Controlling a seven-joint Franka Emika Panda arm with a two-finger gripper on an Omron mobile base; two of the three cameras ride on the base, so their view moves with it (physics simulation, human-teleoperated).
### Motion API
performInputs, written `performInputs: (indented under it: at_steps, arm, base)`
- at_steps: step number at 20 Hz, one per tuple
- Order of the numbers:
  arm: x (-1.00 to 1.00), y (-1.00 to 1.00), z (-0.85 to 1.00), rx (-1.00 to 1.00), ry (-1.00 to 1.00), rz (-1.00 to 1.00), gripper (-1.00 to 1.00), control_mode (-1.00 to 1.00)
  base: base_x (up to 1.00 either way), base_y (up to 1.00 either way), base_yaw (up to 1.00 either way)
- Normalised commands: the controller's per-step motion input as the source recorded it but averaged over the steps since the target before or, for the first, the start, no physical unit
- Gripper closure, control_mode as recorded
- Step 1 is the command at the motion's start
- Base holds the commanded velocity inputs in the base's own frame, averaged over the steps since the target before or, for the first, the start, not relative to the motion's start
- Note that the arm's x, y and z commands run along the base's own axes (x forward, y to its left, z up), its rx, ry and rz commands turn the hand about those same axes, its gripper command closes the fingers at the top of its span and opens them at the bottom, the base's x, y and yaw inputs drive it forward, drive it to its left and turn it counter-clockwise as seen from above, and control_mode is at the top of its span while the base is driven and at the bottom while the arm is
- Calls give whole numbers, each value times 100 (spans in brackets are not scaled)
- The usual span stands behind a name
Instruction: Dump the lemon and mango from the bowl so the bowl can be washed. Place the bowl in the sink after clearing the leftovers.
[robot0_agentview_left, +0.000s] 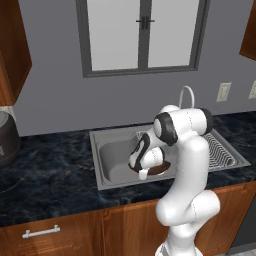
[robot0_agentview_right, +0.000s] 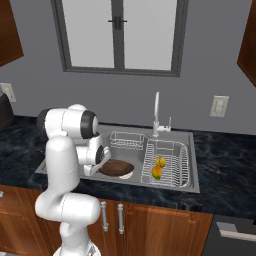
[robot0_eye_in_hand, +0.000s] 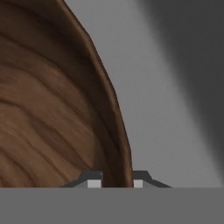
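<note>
The dark brown wooden bowl (robot0_agentview_left: 160, 169) (robot0_agentview_right: 118, 167) lies low in the basin of the grey sink (robot0_agentview_left: 107, 150) (robot0_agentview_right: 170, 187). My gripper (robot0_agentview_left: 144, 173) (robot0_agentview_right: 103, 166) (robot0_eye_in_hand: 114, 183) is shut on the bowl's rim, and in the hand view the rim of the bowl (robot0_eye_in_hand: 52, 109) runs between the two finger tips. Nothing lies inside the bowl where it shows. The yellow lemon (robot0_agentview_right: 160, 161) and the orange-green mango (robot0_agentview_right: 156, 172) rest side by side in the sink's wire-rack section.
A curved chrome faucet (robot0_agentview_left: 186, 95) (robot0_agentview_right: 156, 112) stands behind the sink. A small wire basket (robot0_agentview_right: 126, 140) sits at the basin's back. A dark grey rice cooker (robot0_agentview_left: 7, 138) is on the black counter far left. Wooden cabinets hang at the upper corners.
</note>
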Motion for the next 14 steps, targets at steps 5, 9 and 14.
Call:
performInputs:
  at_steps: [5, 9, 14]
  arm:
    - [0, 2, 0, 0, 0, 0, 100, -100]
    - [0, 5, 0, 0, 0, -1, -100, -100]
    - [0, 9, 4, 0, 0, -5, -100, -100]
  base:
    - [0, 0, 0]
    - [0, 0, 0]
    - [0, 0, 0]
